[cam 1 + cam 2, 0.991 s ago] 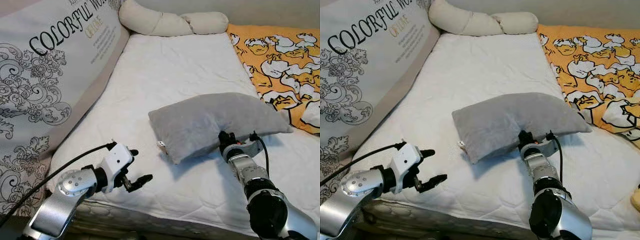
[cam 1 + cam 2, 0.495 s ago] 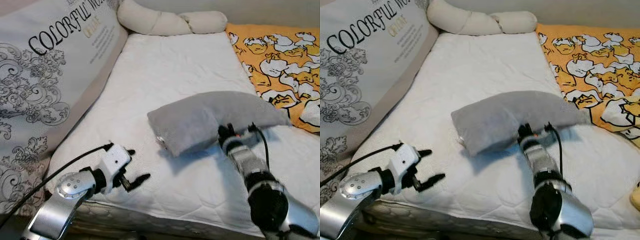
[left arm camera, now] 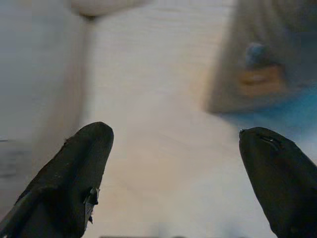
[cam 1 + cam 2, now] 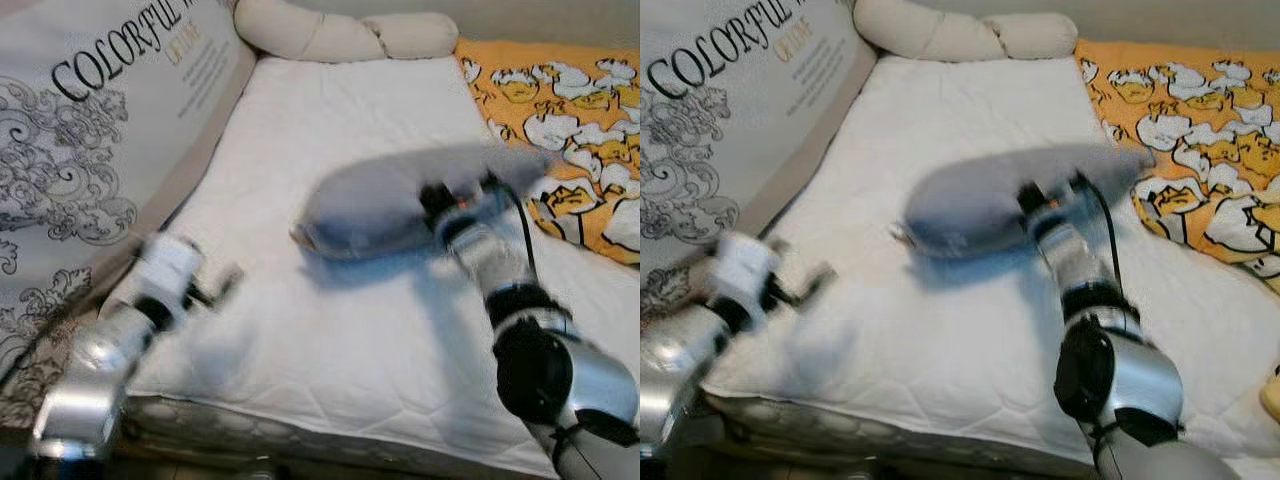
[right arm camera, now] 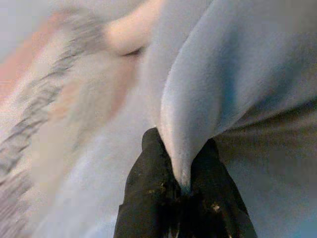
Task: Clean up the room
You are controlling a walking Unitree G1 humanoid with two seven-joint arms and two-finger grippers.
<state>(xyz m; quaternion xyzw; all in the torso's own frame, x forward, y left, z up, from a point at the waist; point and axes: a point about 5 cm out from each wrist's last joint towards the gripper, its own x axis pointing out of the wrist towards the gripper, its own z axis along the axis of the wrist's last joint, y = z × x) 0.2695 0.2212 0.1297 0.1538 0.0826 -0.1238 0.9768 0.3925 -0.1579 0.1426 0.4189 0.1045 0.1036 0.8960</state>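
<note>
R pincer (image 5: 184, 186) clamped on edge fold of soft grey plush pillow (image 4: 380, 195) — lifted off white quilted mattress (image 4: 330, 330), prob to relocate it. L pincer (image 3: 173, 173) fingers apart, moving near mattress edge.

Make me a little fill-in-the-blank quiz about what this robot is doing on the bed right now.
1. The right gripper is pinching the edge of a grey ____.
2. The left gripper holds nothing; its fingers are ____.
3. The blanket on the robot's right is orange, printed with cartoon ____.
4. The big cushion on its left shows the printed word ____.

Missing words: pillow; open; eggs; COLORFUL
</note>
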